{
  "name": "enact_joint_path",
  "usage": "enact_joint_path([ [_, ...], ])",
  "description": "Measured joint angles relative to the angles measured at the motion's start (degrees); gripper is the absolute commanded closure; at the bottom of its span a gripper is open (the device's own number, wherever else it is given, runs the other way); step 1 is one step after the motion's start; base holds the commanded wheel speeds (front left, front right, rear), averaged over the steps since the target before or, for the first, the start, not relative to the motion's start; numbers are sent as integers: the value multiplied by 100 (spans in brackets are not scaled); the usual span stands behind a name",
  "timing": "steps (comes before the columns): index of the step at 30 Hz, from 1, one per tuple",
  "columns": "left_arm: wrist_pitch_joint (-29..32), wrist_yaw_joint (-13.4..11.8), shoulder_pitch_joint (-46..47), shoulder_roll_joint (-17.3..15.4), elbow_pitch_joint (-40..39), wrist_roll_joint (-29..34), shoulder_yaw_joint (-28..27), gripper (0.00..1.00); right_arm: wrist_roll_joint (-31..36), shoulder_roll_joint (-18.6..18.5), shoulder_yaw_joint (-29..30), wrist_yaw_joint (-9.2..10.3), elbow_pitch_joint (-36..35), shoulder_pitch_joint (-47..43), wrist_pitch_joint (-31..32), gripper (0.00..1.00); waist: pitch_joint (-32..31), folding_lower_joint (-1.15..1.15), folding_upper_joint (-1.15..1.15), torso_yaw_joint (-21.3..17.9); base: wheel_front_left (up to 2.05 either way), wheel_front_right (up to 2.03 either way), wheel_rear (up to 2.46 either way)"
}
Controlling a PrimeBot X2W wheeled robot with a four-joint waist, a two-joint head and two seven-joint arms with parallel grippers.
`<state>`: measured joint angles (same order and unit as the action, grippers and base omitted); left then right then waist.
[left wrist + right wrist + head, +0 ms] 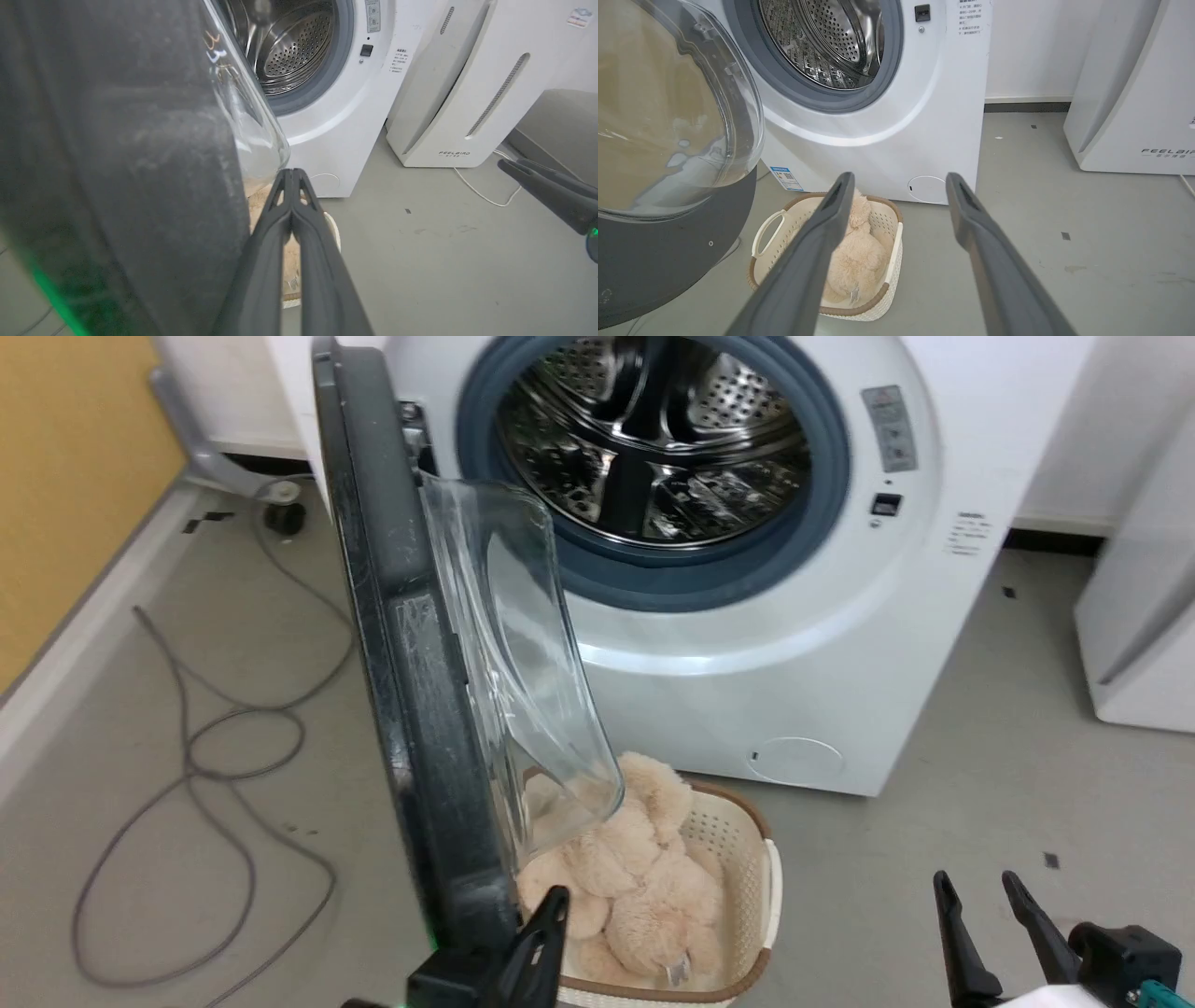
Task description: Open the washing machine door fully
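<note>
The washing machine stands with its steel drum exposed. Its door is swung out toward me, seen nearly edge-on, with the black ring frame on the left and the clear glass bowl bulging right. My left gripper is shut, with nothing between its fingers, and sits by the door's lower edge on the inner side. In the left wrist view the shut fingertips lie just below the glass bowl. My right gripper is open over the floor, right of the basket; the door is at its left.
A cream basket holding a beige plush toy sits on the floor before the machine, under the door. A grey cable loops on the floor at left by a yellow wall. The white FEELBIRD appliance stands at right.
</note>
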<state>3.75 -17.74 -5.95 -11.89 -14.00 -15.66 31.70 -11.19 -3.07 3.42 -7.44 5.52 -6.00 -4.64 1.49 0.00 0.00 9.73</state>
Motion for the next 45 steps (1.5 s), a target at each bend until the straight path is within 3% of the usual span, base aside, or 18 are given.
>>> enact_joint_path([
  [17,-115,-428,-476,-268,-408,1,-434,100,10,4,110,-1,-134,-168,136,0,-85,0,0,1022,0,0,0],
  [28,-691,-519,-366,-416,-19,-192,-1150,100,77,5,100,0,-252,-166,257,0,118,0,0,1089,0,0,0],
  [34,-1237,-220,71,-519,466,-612,-1659,100,231,5,163,-1,-380,-142,333,0,326,0,0,1018,0,0,0],
  [45,-1694,218,916,-655,1636,-1357,-2611,100,319,5,300,0,-557,-68,438,0,603,0,0,974,0,0,0],
])
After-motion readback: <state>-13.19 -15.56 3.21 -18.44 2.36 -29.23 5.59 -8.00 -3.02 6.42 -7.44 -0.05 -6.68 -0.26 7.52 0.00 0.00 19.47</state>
